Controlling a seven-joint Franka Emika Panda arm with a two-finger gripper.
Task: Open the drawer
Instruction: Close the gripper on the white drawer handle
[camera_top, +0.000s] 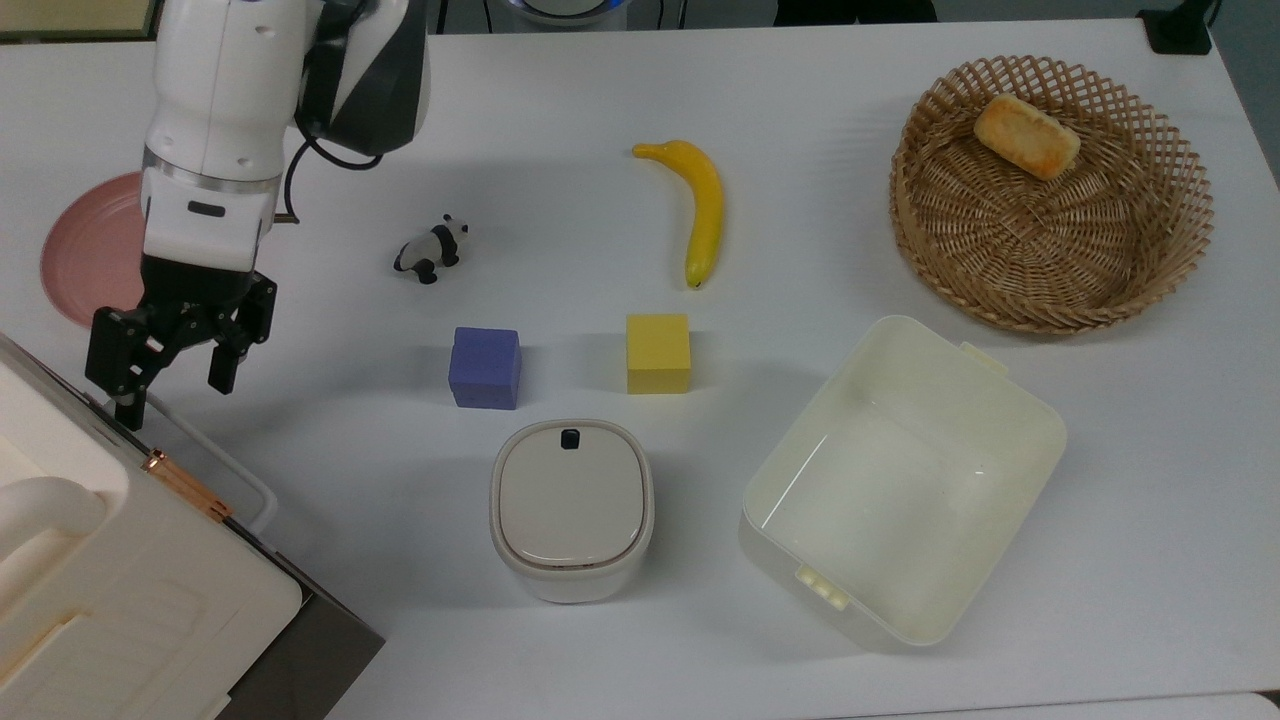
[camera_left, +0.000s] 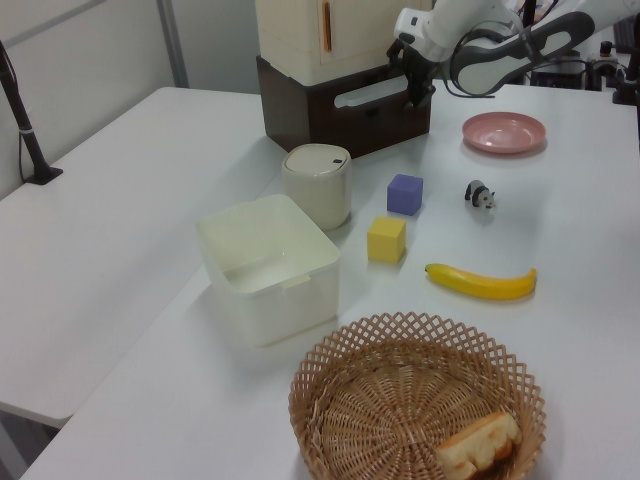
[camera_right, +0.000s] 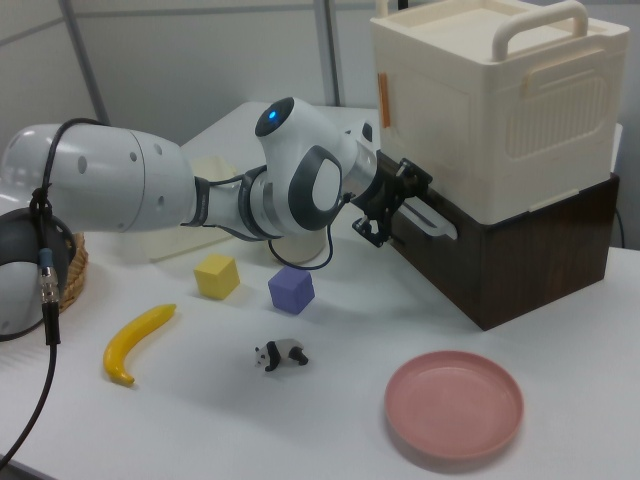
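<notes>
Cabinet first, at the top view's far left: we see the drawer (camera_top: 300, 650), its dark brown front still flush under the cream top, so it reads as closed, with its white loop handle (camera_top: 215, 455) jutting out over the bench (camera_top: 600, 90). Right at the handle's upper end hangs the end effector (camera_top: 170, 370), fingers spread and gripping nothing, one fingertip seeming to sit just at the loop; we cannot tell whether it touches.

For a clean pull, we judge the fingers should straddle the bar of the loop squarely, close firmly, then draw straight out from the front panel, not sideways, or the box may bind or the cabinet may drag.

Moving rightward in the top view: pink plate (camera_top: 85, 250) half under the arm, toy panda (camera_top: 432, 250), purple cube (camera_top: 485, 367), lidded white container (camera_top: 571, 508), yellow cube (camera_top: 658, 352), banana (camera_top: 700, 205), cream tub (camera_top: 905, 480), wicker basket (camera_top: 1050, 190) with a bread piece (camera_top: 1027, 135).

The right view gives us what the top view hides: the height of the handle (camera_right: 432, 222) on the dark front, and the end effector (camera_right: 392, 208) meeting it side-on. The left view shows the handle (camera_left: 372, 92) running long across the panel.
</notes>
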